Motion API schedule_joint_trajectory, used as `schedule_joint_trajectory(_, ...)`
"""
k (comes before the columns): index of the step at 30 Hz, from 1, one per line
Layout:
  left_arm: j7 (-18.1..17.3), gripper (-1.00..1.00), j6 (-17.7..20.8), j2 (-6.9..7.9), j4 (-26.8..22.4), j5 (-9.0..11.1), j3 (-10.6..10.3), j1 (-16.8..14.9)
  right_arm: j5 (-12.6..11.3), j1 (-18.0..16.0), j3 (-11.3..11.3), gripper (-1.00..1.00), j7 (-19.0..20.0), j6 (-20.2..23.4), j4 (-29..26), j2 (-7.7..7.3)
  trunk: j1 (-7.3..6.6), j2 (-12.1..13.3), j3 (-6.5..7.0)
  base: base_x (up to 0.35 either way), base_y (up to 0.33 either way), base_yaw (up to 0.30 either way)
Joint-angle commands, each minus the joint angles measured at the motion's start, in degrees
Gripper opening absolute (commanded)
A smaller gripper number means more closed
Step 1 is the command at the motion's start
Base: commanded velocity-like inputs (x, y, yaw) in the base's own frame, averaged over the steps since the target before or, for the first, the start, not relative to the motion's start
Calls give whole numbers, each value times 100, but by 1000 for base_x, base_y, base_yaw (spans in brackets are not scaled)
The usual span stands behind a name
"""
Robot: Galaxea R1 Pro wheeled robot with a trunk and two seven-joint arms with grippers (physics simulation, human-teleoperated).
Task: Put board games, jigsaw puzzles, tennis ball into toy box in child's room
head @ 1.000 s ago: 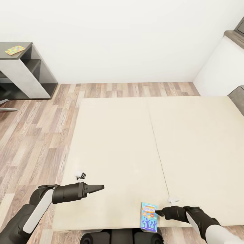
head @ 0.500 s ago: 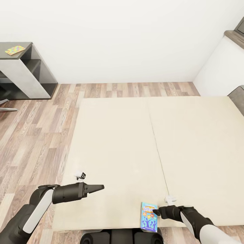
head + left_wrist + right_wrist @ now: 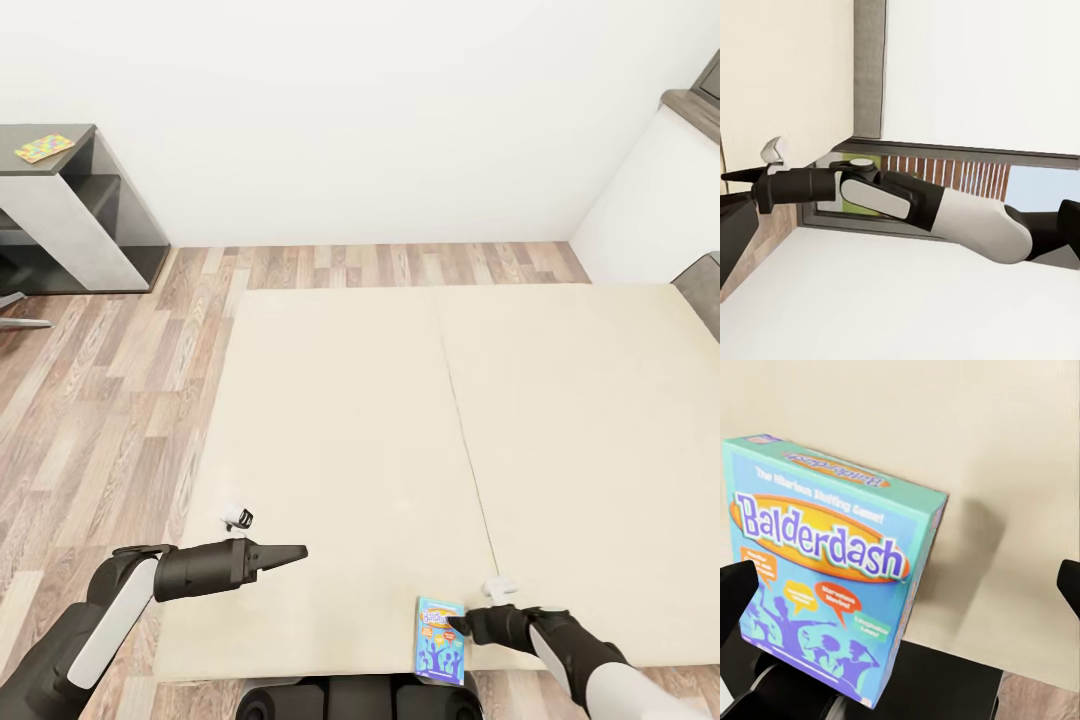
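At lower right of the head view, the right gripper (image 3: 458, 627), jaws spread wide, reaches the small blue Balderdash board game box (image 3: 439, 638) overhanging the beige two-part bed mattress (image 3: 560, 430), likely to straddle its edge. The left gripper (image 3: 297, 551), apparently closed, hangs idle at lower left.

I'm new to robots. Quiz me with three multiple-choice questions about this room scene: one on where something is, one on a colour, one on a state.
1. Where does the board game lie?
A. near edge of the bed
B. on the floor
C. on the desk

2. What colour is most of its box?
A. red
B. blue-teal
C. black

3. How is the right gripper?
A. shut on the box
B. open, one finger by the box
C. holding a ball

Answers:
1 A, the head view shows it at the mattress edge nearest the robot.
2 B, the right wrist view shows a blue-teal Balderdash box.
3 B, its fingers stand wide apart.
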Motion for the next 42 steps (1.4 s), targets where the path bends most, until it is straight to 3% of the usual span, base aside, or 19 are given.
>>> schedule_joint_trajectory(1, -7, 100, 24, 4, 0, 13, -7, -3, 52, 0, -19, 100, 26, 20, -13, 11, 3, -9, -7, 0, 0, 0)
schedule_joint_trajectory(19, -6, 100, 24, 4, 0, 13, -7, -3, 100, 0, -2, 100, -194, -3, -13, 263, 3, -9, -7, 0, 0, 0)
schedule_joint_trajectory(42, -6, 100, 25, 7, 0, 13, -7, -3, 68, 0, -11, 100, -267, 83, -13, 282, 3, -9, -53, 0, 0, 0)
